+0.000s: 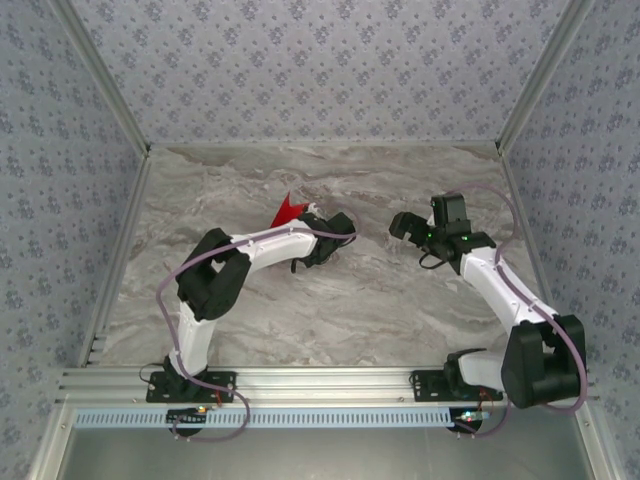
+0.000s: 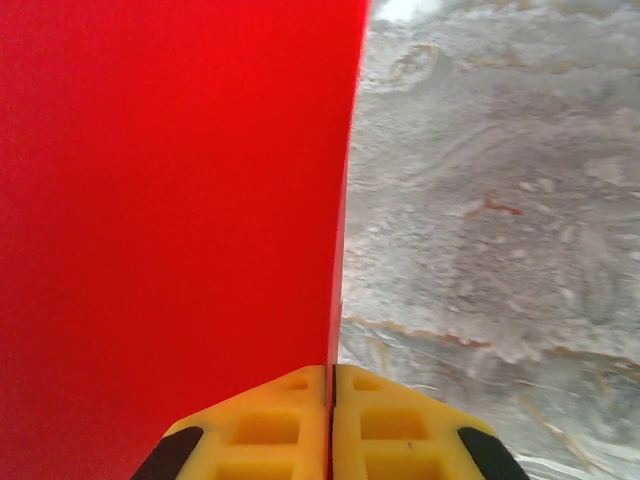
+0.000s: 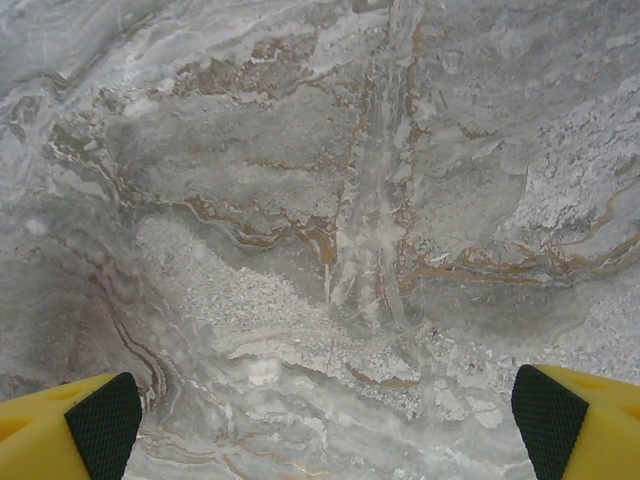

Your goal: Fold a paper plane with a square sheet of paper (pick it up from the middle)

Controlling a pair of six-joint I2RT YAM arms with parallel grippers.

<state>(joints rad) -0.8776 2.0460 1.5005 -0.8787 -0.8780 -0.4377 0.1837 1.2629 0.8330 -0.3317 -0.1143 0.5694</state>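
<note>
Above the middle of the grey veined marble counter (image 1: 330, 320), both black-and-white jointed arms lean in from its near edge. The thin bright red paper (image 2: 170, 200) is lifted off the counter and stands on edge. From above it shows as a small pointed red tip (image 1: 288, 208) over the counter's left-centre.

The left end effector (image 2: 331, 385) has its yellow fingers pressed together on the lower edge of the red paper, pinching it. The right end effector (image 3: 320, 420) hovers over bare marble at the counter's right-centre, spread wide and holding nothing.

The pointed tip suggests folds are already in the paper, though I cannot tell how many. The left arm is on the move, carrying the paper. The next move probably calls for lowering the paper flat onto the counter without loosening the pinch early. The spread right end effector would then come across to brace or press it.
</note>
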